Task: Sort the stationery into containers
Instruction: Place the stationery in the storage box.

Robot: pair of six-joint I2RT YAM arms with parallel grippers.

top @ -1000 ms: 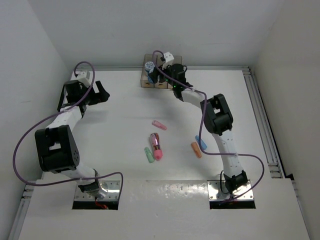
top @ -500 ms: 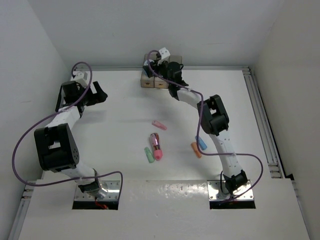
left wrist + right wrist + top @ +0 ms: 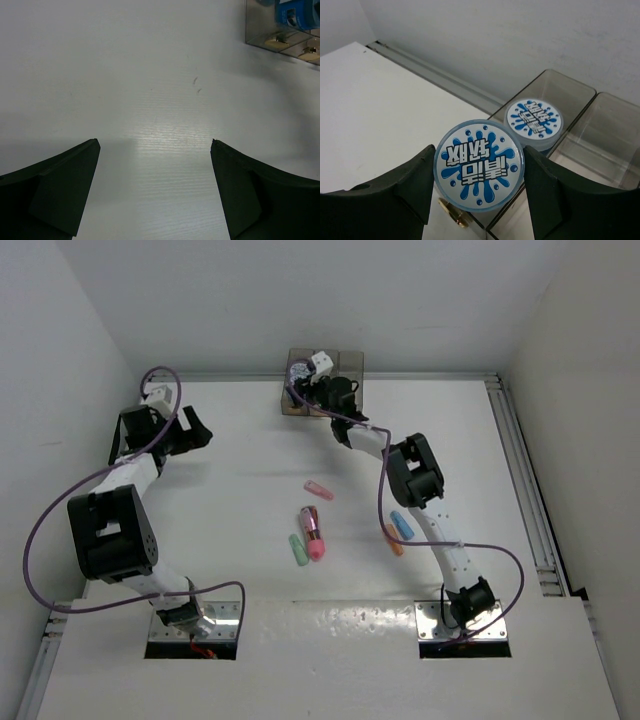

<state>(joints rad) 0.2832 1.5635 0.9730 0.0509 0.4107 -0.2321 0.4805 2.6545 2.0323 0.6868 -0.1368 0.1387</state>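
Observation:
My right gripper is shut on a round blue-and-white cylinder and holds it over the near end of the leftmost bin. A second such cylinder lies inside that bin. In the top view the right gripper is above the row of bins at the table's back. Capsule pieces lie mid-table: pink, magenta, pink, green, blue, orange. My left gripper is open and empty over bare table.
White walls close off the back and sides. A metal rail runs along the table's right edge. In the left wrist view the bins show at the top right, with a blue cylinder in one.
My right arm has moved slightly left and down, still holding the cylinder over the bins. The left arm has barely shifted.

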